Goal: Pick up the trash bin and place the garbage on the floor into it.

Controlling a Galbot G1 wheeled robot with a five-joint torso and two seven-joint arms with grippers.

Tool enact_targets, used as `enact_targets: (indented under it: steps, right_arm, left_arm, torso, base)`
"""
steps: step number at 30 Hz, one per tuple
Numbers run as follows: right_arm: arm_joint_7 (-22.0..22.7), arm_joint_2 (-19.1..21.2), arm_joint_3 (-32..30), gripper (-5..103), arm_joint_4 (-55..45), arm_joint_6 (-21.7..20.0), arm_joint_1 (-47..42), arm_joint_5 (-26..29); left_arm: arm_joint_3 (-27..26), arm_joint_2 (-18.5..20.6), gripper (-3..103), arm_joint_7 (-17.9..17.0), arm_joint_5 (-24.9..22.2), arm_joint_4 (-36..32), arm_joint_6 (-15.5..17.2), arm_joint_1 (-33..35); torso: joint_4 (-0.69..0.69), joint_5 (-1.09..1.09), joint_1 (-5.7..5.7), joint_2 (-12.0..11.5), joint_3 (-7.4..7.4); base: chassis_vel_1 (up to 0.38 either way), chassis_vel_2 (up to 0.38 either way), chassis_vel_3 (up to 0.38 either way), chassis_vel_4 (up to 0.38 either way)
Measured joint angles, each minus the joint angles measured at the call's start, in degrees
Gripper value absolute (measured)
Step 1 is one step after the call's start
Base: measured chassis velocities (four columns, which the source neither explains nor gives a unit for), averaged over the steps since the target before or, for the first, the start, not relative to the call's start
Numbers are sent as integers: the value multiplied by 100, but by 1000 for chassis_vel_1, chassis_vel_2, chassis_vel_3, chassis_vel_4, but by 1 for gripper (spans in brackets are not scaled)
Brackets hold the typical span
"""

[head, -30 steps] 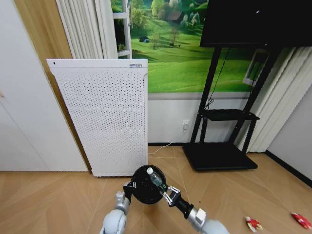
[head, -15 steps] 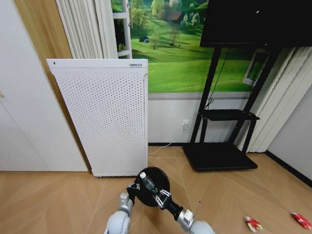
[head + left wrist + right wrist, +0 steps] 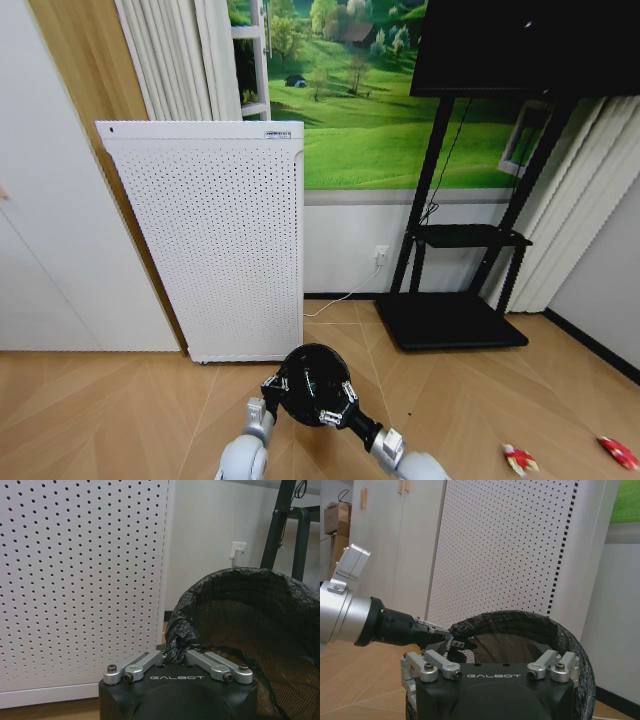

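Note:
The trash bin (image 3: 313, 381), round and black with a liner bag at its rim, hangs above the floor (image 3: 120, 400) in front of me. My left gripper (image 3: 271, 387) is shut on the near rim (image 3: 175, 647), pinching the liner; the same grip shows in the right wrist view (image 3: 451, 641). My right gripper (image 3: 335, 410) hovers over the bin's mouth (image 3: 510, 645), open (image 3: 492, 672) with nothing between its fingers. Two pieces of garbage, crumpled red-and-white wrappers (image 3: 520, 459) (image 3: 618, 452), lie on the floor at the far right.
A white perforated panel (image 3: 215, 240) leans on the wall just behind the bin. A black TV stand (image 3: 450, 320) with a flat base stands to the right. Open parquet lies to both sides of me.
A second ago the right gripper held a small bottle over the bin. The bottle now shows as a faint blur inside the bin's mouth, the right gripper is open, and the bin has shifted slightly right.

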State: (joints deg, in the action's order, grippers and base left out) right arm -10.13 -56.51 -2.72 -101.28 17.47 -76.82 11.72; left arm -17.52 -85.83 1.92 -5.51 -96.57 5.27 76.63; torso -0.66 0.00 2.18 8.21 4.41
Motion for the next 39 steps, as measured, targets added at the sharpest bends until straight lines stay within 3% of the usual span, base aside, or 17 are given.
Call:
enact_targets:
  steps: [2, 3, 9, 12, 14, 20, 22, 31, 39]
  right_arm:
    - [16, -4, -26, 88, -4, 0, -5, 5]
    - [66, -9, -155, 99, -14, 0, -34, 42]
    - [260, 22, -653, 100, -40, -46, -190, 218]
    - [617, 27, -982, 100, -78, -201, -328, 567]
    - [1138, 1, -1241, 100, -141, -485, -396, 1092]
    - [1472, -89, -1736, 100, -190, -940, -471, 1344]
    - [1657, -190, -2196, 100, -284, -1284, -580, 1478]
    - [1572, -605, -3395, 100, -578, -1562, -1308, 1534]
    - [1507, -1093, -3720, 100, -648, -1418, -1584, 1440]
  left_arm:
    - [-3, 1, 3, 1, 1, -16, -1, 11]
    - [-29, 11, 3, 3, 0, -62, -4, 38]
    - [-215, 134, 3, 10, 1, -270, -19, 138]
    - [-419, 260, 3, 10, -20, -476, -20, 243]
    - [-752, 376, 3, 4, -48, -764, -24, 401]
    - [-1158, 537, 3, 6, 2, -1024, -138, 551]
    - [-1479, 677, 3, 13, 10, -1185, -209, 646]
    - [-2175, 784, 3, 33, -272, -1548, -239, 857]
    - [-2479, 739, 3, 46, -404, -1709, -240, 968]
  torso:
    - [0, 0, 0, 0, 0]
    - [0, 0, 0, 0, 0]
    - [-1, 0, 0, 0, 0]
    - [0, 0, 0, 0, 0]
    - [0, 0, 0, 0, 0]
    - [1, -1, 0, 0, 0]
    - [0, -1, 0, 0, 0]
    - [-1, -2, -1, 1, 0]
    - [0, 0, -1, 1, 0]
  base:
    - [0, 0, 0, 0]
    - [0, 0, 0, 0]
    - [0, 0, 0, 0]
    - [0, 0, 0, 0]
    - [0, 0, 0, 0]
    - [0, 0, 0, 0]
    - [0, 0, 0, 0]
    - [0, 0, 0, 0]
    - [0, 0, 0, 0]
